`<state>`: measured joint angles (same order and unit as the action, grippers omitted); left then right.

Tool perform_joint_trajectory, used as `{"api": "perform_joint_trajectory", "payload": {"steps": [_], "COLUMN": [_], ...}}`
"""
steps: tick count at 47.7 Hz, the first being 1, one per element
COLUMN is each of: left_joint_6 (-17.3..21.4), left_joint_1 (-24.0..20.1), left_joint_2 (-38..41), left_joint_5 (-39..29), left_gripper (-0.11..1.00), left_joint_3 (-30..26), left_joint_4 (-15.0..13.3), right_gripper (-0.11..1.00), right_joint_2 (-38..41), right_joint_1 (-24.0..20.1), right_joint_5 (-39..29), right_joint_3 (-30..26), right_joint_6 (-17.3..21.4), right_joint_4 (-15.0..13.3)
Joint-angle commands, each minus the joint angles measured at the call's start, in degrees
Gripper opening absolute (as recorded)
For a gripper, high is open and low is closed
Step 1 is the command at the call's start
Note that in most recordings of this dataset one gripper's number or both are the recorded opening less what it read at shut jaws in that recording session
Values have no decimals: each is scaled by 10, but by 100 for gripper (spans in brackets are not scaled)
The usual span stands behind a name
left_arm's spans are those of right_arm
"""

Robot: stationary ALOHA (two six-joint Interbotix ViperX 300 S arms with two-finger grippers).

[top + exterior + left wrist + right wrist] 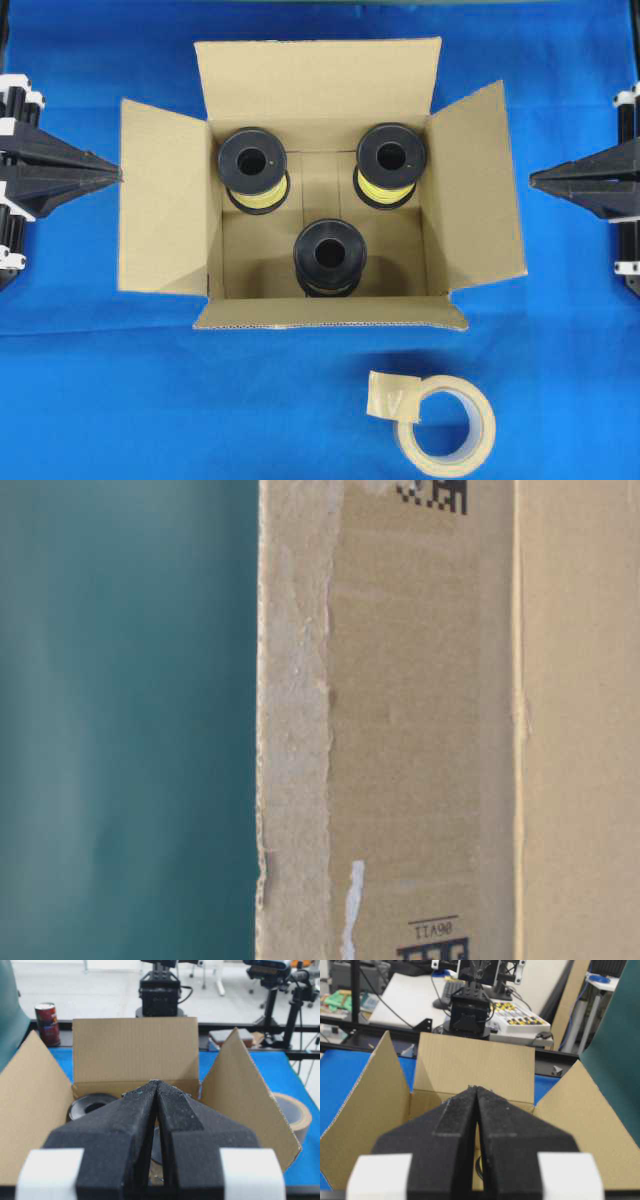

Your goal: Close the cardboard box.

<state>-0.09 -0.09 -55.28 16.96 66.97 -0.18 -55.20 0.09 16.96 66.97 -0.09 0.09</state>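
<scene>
1. Overhead view: cardboard box (320,190) sits in the middle of the blue bench (100,400), all four flaps spread outward, so closing has not begun and every flap is left to fold. Three black spools (325,255) stand on the box floor, two toward the far wall and one toward the near wall. A tape roll (447,425) lies near the bench's front edge, apart from the box.
2. Same view: left claw (110,175) points at the outer edge of the left flap, touching or just short of it; I cannot tell which. Right claw (540,180) points at the right flap from just beside it, with a gap between.
3. Table-level view: the box's side wall fills the right part, close up, with printed codes and a scrap of old tape.
4. Left wrist view: the left claw's fingers (130,1120) are pressed together at the tips and hold nothing.
5. Right wrist view: the right claw's fingers (452,1120) likewise meet, empty, facing the open box.
</scene>
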Motion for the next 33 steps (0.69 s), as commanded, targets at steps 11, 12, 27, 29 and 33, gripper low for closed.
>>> {"api": "perform_joint_trajectory", "payload": {"steps": [11, 12, 27, 29, 33], "left_joint_6": [-4, -5, -14, -14, -14], "left_joint_1": [2, 3, 2, 0, -4], "left_joint_2": [-54, -57, -78, -76, -68], "left_joint_5": [-149, -163, -315, -323, -335], "left_gripper": [0, 0, 0, 0, 0], "left_joint_3": [-9, -10, -1, 2, 9], "left_joint_4": [-19, -19, -19, -19, -19], "right_gripper": [0, 0, 0, 0, 0], "right_joint_2": [-18, -21, -40, -39, -38], "right_joint_1": [0, 1, 0, 1, 0], "right_joint_5": [-125, -139, -283, -288, -293], "right_joint_3": [-16, -17, -6, -2, 7], "right_joint_6": [21, 23, 50, 51, 52], "right_joint_4": [16, 18, 20, 20, 20]}}
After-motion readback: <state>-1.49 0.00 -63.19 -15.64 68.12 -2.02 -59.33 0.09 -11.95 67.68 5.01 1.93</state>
